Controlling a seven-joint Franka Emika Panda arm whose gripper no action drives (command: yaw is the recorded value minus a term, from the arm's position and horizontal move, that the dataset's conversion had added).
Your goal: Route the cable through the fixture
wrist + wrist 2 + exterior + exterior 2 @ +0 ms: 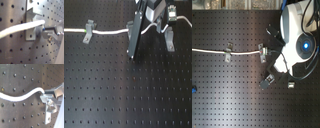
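The white cable [109, 32] runs from the first exterior view's left edge through the left fixture clip [87, 33] to the middle clip [131, 25]. It passes behind my tall black finger [134, 35]. The same run shows in the second exterior view: cable [244, 52], left clip [228, 53], middle clip [262, 52]. A third clip [169, 39] stands apart to the right, with no cable in it. In both wrist views my gripper [46, 28] [45, 95] is shut on the cable [22, 27] [25, 96], which crosses a grey clip [31, 35]. No red band shows.
Everything stands on a black perforated board [124, 95]. The white robot body [299, 35] hides the board's upper right in the second exterior view. A small blue object [193, 89] lies at the second exterior view's left edge. A white cord [184, 19] leads off to the right.
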